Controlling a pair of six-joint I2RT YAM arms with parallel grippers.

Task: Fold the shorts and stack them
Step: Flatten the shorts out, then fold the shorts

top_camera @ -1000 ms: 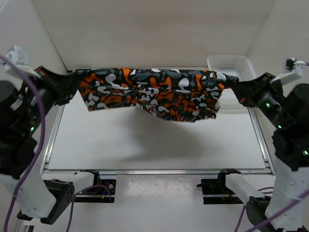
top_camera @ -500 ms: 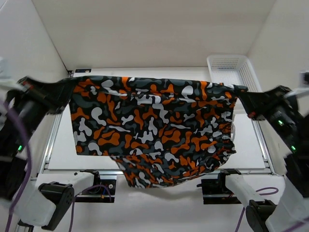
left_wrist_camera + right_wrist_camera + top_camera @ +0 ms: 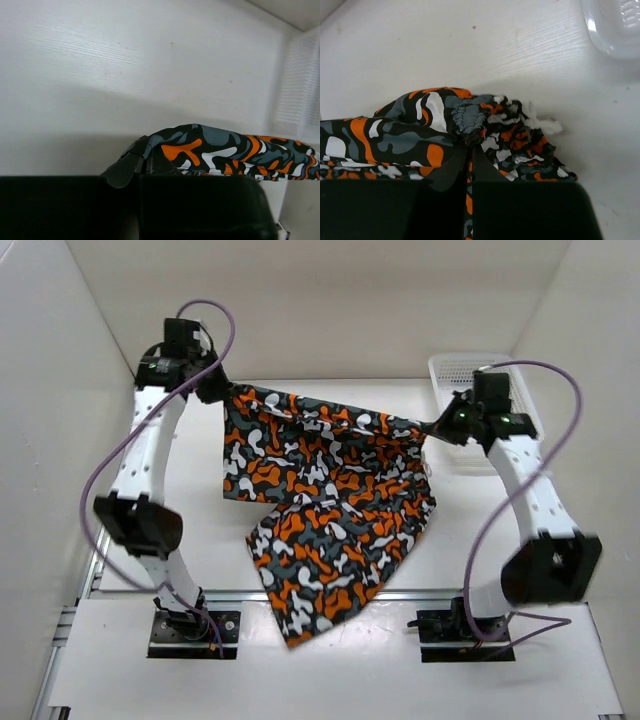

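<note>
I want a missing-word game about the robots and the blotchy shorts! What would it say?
The shorts are black, grey, white and ____.
The left fingers and the right fingers each pinch a corner, so the number of arms holding the shorts is ____.
The white basket stands nearest the ____ arm.
Missing words: orange, two, right.

bright even light, faint soft shadows on the table by the shorts.
</note>
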